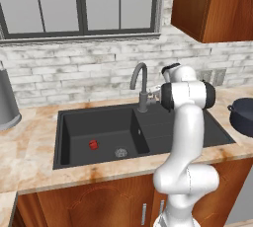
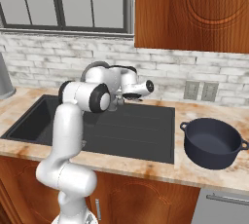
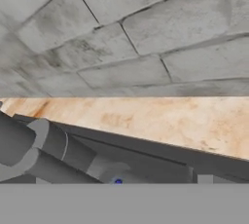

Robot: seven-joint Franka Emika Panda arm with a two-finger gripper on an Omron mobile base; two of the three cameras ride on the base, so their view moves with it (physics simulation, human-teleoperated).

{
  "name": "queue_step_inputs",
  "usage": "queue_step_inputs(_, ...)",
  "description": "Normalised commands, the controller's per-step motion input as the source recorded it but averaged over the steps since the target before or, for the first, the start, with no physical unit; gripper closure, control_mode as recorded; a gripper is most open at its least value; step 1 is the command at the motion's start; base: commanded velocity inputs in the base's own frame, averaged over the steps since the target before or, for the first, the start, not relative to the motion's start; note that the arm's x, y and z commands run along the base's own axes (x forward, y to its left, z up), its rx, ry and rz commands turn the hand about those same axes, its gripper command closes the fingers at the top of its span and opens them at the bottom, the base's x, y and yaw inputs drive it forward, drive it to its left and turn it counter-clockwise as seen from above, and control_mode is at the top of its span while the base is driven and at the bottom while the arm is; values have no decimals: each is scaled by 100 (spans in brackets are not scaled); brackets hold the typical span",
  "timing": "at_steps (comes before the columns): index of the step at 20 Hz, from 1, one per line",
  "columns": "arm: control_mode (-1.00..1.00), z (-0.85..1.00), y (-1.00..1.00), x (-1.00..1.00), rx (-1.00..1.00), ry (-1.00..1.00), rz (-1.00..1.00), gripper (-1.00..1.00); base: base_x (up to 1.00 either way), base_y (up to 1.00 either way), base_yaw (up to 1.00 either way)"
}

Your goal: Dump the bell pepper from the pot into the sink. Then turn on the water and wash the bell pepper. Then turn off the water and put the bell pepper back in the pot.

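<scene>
The tiny red bell pepper [image 1: 93, 145] lies on the floor of the black sink's [image 1: 74, 117] deep left basin, left of the round drain [image 1: 121, 152]. The dark navy pot [image 2: 212, 142] stands upright on the counter right of the sink, its mouth showing nothing inside. My gripper [image 1: 154, 93] is up at the base of the grey gooseneck faucet [image 1: 141, 80], right by its side lever; the fingers are hidden behind my arm. In the hand view a grey faucet part [image 3: 44, 150] sits very close at the lower left. No water stream is visible.
A tall grey metal container [image 1: 6, 101] stands on the counter at the far left. The brick wall [image 3: 136, 33] is close behind the faucet, with outlets [image 2: 201, 90] to the right. A wooden cabinet [image 2: 194, 9] hangs above the pot.
</scene>
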Motion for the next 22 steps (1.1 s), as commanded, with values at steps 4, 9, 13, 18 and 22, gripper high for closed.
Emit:
queue_step_inputs(4, -100, -3, 0, 25, 3, 0, 0, -100, 0, 0, 0)
queue_step_inputs(9, -100, -4, 0, 19, 1, 0, 0, -100, 0, 0, 0)
queue_step_inputs(13, -100, -9, 0, 4, 0, 0, 0, 100, 0, 0, 0)
queue_step_inputs(18, -100, -10, -1, 0, 0, 0, 0, 100, 0, 0, 0)
queue_step_inputs(22, -100, -11, -9, 0, 0, 0, 0, 100, 0, 0, 0)
